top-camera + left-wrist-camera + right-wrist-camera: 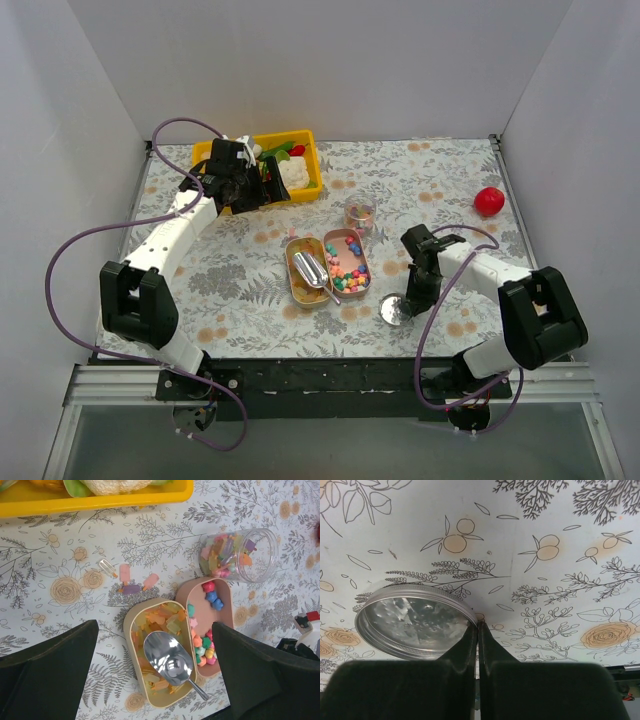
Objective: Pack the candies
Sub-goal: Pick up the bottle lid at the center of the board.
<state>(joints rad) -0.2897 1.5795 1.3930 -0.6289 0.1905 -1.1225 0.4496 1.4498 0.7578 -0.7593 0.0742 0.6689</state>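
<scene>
The candies lie in two tan tins: translucent yellow-orange ones (160,617) in the left tin (295,283), pastel ones (205,650) in the right tin (347,262). A metal scoop (167,657) rests in the left tin. More candies fill a clear jar (237,555) standing upright, also in the top view (360,213). A few loose candies (131,582) lie on the cloth. My left gripper (240,185) is open and empty, raised near the yellow tray, its jaws wide apart (155,626). My right gripper (478,627) is shut on the rim of the metal lid (415,622).
A yellow tray (307,137) of toy vegetables stands at the back left. A red ball (489,201) lies at the far right. The lid (397,308) sits near the front edge, right of the tins. White walls enclose the floral cloth.
</scene>
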